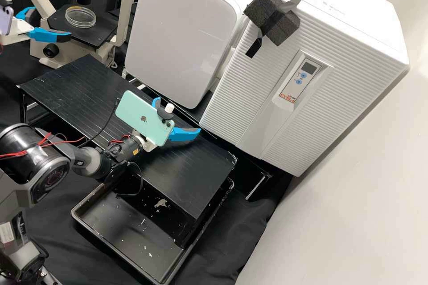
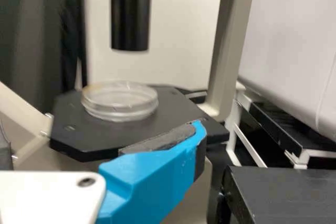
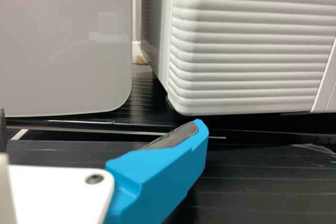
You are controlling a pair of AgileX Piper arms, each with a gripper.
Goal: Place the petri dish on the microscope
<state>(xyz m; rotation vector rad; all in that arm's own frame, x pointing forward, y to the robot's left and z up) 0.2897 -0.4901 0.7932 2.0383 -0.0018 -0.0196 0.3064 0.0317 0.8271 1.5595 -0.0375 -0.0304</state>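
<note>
Resting flat on the microscope's black stage [image 1: 101, 31] is the clear petri dish [image 1: 80, 17]. My left gripper [image 1: 52, 22] stands open beside the stage, apart from the dish. In the left wrist view, the dish [image 2: 119, 103] lies on the stage [image 2: 173, 111] below the black lens tube [image 2: 130, 17], beyond my open left gripper [image 2: 100, 135]. Over the black raised platform [image 1: 71, 84], my right gripper [image 1: 178, 116] is open and holds nothing. The right wrist view shows this open gripper [image 3: 100, 121] in front of the white housings.
Two large white machines, one smooth [image 1: 183, 26] and one ribbed [image 1: 258, 93], stand behind the platform. A black tray [image 1: 120, 240] with pale scraps lies partly under it. The microscope's pale frame [image 1: 127, 9] rises at the stage's side. Loose cables hang along the right arm.
</note>
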